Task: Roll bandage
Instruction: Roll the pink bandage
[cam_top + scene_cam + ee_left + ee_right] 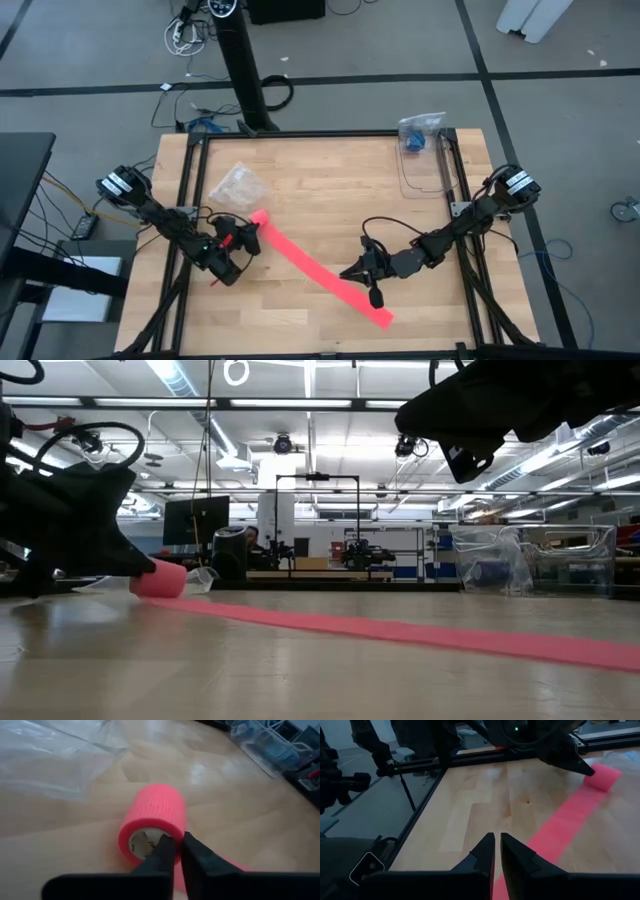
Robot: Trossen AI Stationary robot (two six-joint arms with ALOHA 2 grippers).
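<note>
the wooden table [320, 170] carries everything, and the bandage [318, 268] crosses it on a slant as a long pink-red strip lying flat. its partly wound roll [152, 822] is the end nearest the clear plastic bag [236, 184]; its loose tail runs away from that bag toward the table's near edge.

the step in hand looks like winding the roll along the strip. the left gripper [177, 851] sits at the roll's open end, its jaws pressed nearly together and nipping the rim of the roll, one finger at the cardboard core and the other on the outer wraps. to roll well, that pinch should stay firm on the core end and turn the roll squarely down the line of the strip, so each new wrap lands on the last instead of coning sideways.

the right gripper [496, 851] is far down the strip from the roll, jaws pressed nearly together well above the band. it does not pin the fabric. if it holds the tail down and taut, the winding should come out tighter.

the plastic bag lies just beside the roll, close enough to be snagged if the roll drifts that way. a transparent plastic container [421, 160] stands at the far corner of the table, well apart from the roll and out of the strip's line.
</note>
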